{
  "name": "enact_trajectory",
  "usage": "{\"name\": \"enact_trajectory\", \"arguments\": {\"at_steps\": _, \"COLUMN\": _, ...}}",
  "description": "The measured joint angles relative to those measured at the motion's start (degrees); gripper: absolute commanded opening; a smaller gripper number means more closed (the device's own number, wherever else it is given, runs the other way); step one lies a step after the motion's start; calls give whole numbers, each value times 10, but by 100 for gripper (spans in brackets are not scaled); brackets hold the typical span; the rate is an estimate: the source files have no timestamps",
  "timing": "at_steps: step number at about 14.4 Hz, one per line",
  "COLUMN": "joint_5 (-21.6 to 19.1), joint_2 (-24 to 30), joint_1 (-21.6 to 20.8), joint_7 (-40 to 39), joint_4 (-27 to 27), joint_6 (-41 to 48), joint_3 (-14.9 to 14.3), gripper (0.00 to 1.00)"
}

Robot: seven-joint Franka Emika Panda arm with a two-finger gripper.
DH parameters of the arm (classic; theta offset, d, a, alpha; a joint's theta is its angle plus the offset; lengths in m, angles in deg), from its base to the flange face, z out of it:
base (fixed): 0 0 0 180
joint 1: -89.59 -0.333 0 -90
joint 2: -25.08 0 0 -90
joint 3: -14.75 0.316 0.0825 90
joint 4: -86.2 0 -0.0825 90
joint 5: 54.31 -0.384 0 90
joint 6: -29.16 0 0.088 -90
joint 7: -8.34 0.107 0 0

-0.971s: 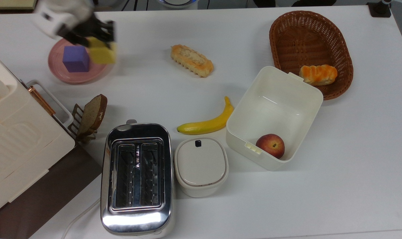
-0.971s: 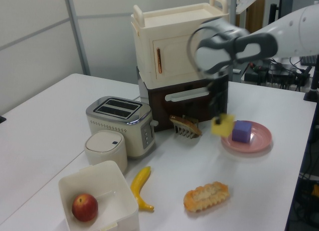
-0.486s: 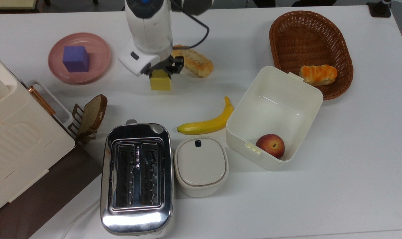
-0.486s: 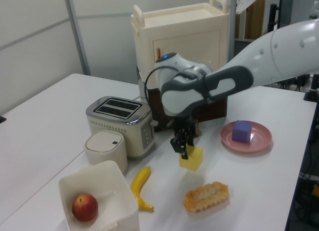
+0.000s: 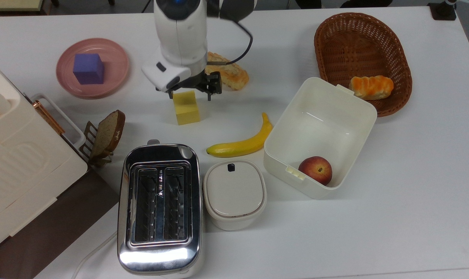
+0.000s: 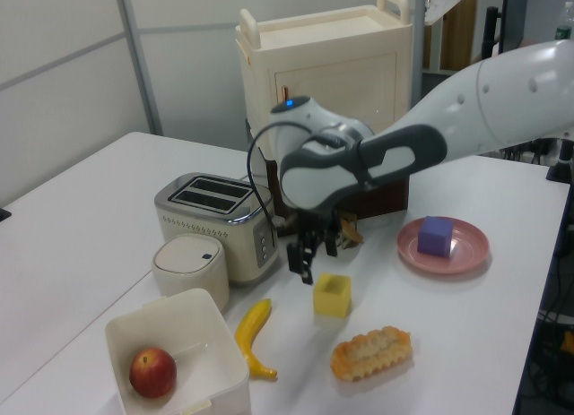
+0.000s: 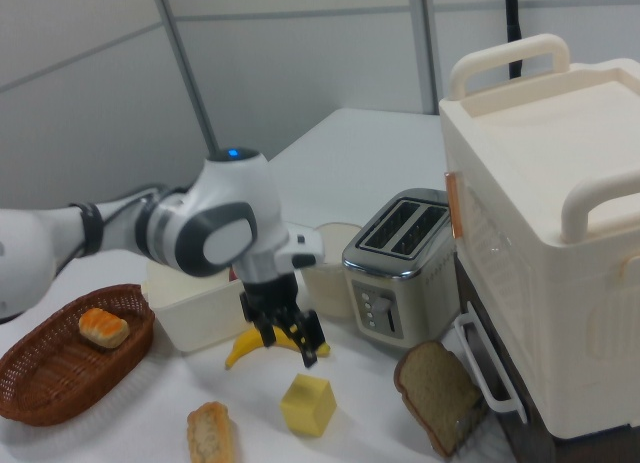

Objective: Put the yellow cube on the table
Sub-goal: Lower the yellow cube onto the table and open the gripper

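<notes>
My fingers stand apart with nothing between them — my gripper (image 5: 190, 91) hangs just above the yellow cube (image 5: 186, 107), which sits upright on the table (image 5: 373, 232), left of centre in the top view's upper half. In the left view my gripper (image 6: 316, 258) is apart from the yellow cube (image 6: 332, 295) at mid-frame, up and to the left view's left of it. In the right view the yellow cube (image 7: 307, 404) rests on the white surface below my gripper (image 7: 285, 335), low in the middle of the frame.

As I judge it, the placing itself is done: the block is off the pink plate (image 5: 114, 77), where the purple cube (image 5: 88, 68) sits alone at the top view's upper left. What is left is only to lift clear without nudging it.

The tabletop is smooth, white and busy — a pastry (image 5: 230, 75) just beside my wrist, a banana (image 5: 242, 145) below, and a toaster (image 5: 159, 207) at the bottom of the top view.
</notes>
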Motion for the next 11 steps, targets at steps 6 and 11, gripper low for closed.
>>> {"name": "enact_trajectory", "arguments": {"at_steps": 6, "joint_5": 3, "joint_2": 83, "joint_1": 124, "joint_7": 44, "joint_4": 67, "joint_6": 121, "joint_3": 131, "gripper": 100}}
{"name": "enact_trajectory", "arguments": {"at_steps": 11, "joint_5": 3, "joint_2": 117, "joint_1": 217, "joint_7": 44, "joint_4": 82, "joint_6": 171, "joint_3": 205, "gripper": 100}}
